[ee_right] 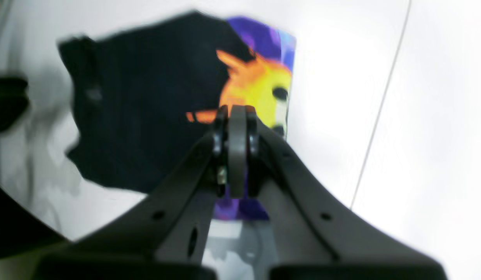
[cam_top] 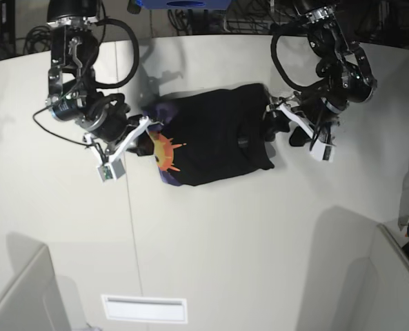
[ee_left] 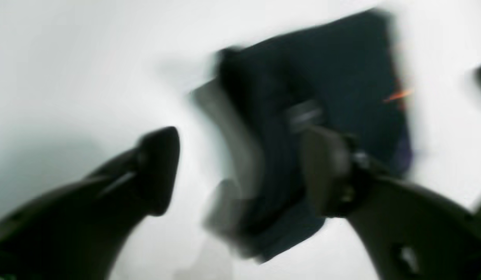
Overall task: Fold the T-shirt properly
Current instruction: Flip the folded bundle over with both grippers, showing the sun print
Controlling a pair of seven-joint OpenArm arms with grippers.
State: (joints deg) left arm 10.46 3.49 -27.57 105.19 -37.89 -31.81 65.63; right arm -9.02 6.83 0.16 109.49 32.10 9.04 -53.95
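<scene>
The T-shirt (cam_top: 214, 138) lies bunched on the white table (cam_top: 259, 241), upper centre of the base view, between both arms. The right wrist view shows the print clearly (an orange sun-face on purple), with the right gripper (ee_right: 236, 116) pressed together in front of it; whether cloth is pinched cannot be told. The blurred left wrist view shows the left gripper (ee_left: 240, 171) with its fingers spread wide, black cloth (ee_left: 341, 77) beyond them.
</scene>
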